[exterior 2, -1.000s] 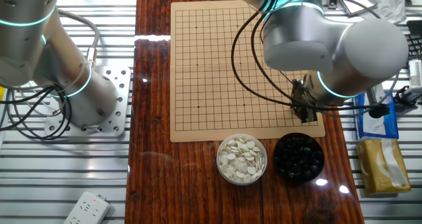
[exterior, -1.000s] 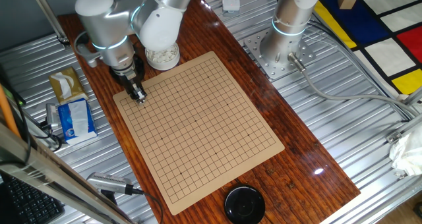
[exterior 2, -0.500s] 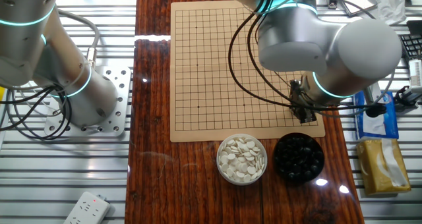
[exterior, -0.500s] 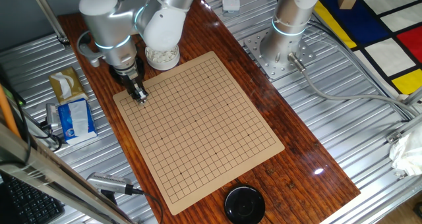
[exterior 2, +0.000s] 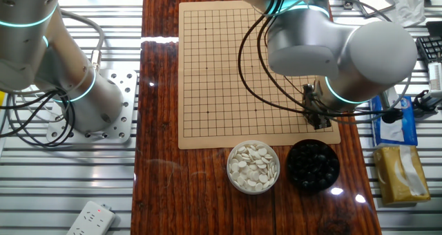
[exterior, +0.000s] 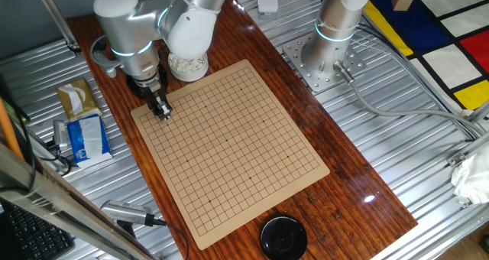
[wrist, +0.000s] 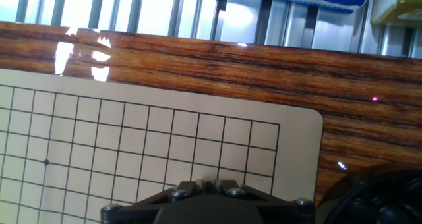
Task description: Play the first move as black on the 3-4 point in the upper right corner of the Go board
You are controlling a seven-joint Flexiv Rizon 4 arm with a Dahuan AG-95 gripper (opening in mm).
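Claw (exterior: 163, 115) tips are hanging low over the corner of your Go board (exterior: 229, 149) nearest the two bowls; whether they are apart or pinched on a stone, you cannot tell, and no black stone is showing on the grid. Beside that board edge, the white stones' bowl (exterior 2: 253, 166) and black stones' bowl (exterior 2: 313, 166) are sitting on the tabletop (exterior 2: 207, 186).

no text, label or number is legible anywhere.
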